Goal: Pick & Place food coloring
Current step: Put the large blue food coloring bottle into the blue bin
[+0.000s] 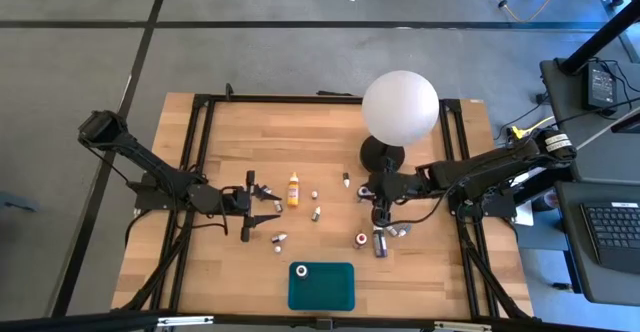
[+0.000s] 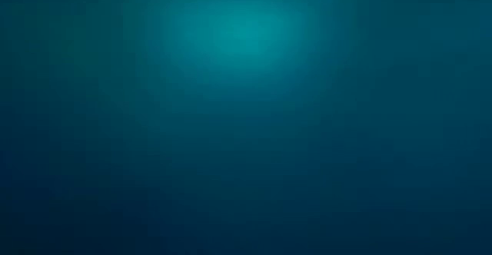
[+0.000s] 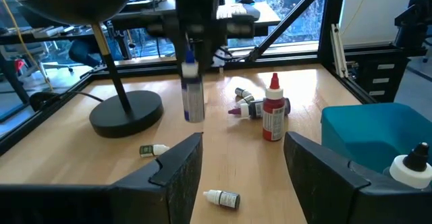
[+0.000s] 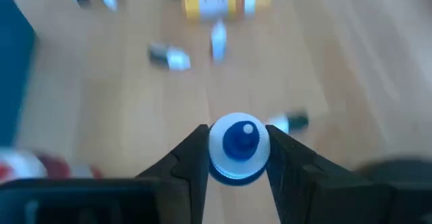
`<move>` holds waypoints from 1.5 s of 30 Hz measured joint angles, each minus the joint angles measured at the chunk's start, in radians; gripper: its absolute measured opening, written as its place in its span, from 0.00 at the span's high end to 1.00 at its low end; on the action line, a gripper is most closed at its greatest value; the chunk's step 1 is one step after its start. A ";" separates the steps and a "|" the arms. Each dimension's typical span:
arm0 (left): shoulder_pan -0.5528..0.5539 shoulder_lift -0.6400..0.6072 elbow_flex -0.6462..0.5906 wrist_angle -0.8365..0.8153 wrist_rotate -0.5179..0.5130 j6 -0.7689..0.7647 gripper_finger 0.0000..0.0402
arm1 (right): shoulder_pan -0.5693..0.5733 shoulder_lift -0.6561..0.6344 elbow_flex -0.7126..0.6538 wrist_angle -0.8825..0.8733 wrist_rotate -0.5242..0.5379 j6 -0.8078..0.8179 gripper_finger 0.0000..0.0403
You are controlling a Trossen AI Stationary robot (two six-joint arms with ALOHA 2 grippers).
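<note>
A little blue-capped bottle [image 4: 236, 150] is pinched in the right pincer [image 4: 236, 158] and could slip out.

The bottle hangs off the table [image 1: 220, 262], gripped near its cap by the two fingers, close to the black lamp base [image 3: 126, 114]. The hold is small and the cap is round, so a quick move could make the bottle tip or drop. If it falls, it could knock the red bottle [image 3: 273, 109] or the tiny ones lying beside it. The lamp base is near, so a wide swing could bump it. The teal tray [image 1: 321, 286] sits at the table's front edge, with one white-capped bottle in it. The left pincer [image 3: 243, 158] waits open, high over the table, holding nothing.
</note>
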 joint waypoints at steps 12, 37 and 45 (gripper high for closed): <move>0.000 0.000 0.000 0.000 0.000 0.000 0.49 | 0.183 0.160 0.322 0.037 -0.059 -0.127 0.69; 0.000 0.000 0.000 0.000 0.000 -0.003 0.48 | 0.312 0.716 0.686 0.010 -0.156 -0.174 0.69; 0.000 0.000 0.000 0.000 0.000 -0.003 0.48 | 0.288 0.723 0.686 0.011 -0.156 -0.142 0.68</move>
